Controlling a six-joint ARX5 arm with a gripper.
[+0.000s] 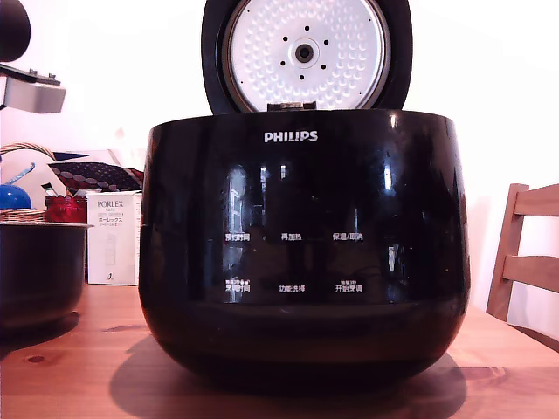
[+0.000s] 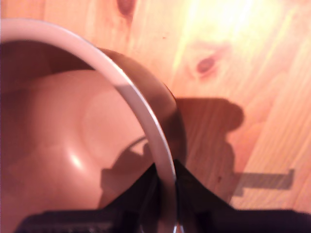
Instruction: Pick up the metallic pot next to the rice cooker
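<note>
The pot (image 2: 73, 145) rim is straddled by the gripper (image 2: 166, 187), one finger in, one out, apparently clenched on it, w/ the cooker (image 1: 301, 244) beside it.

Only the gripper (image 2: 166, 194) is showing, in the wrist view: two black, matte, wedge-shaped fingers (image 2: 194, 196) widening toward a broad dark base along the frame's edge. Everything is looking blurred up close, so no screws, cables or markings are coming through.
</note>
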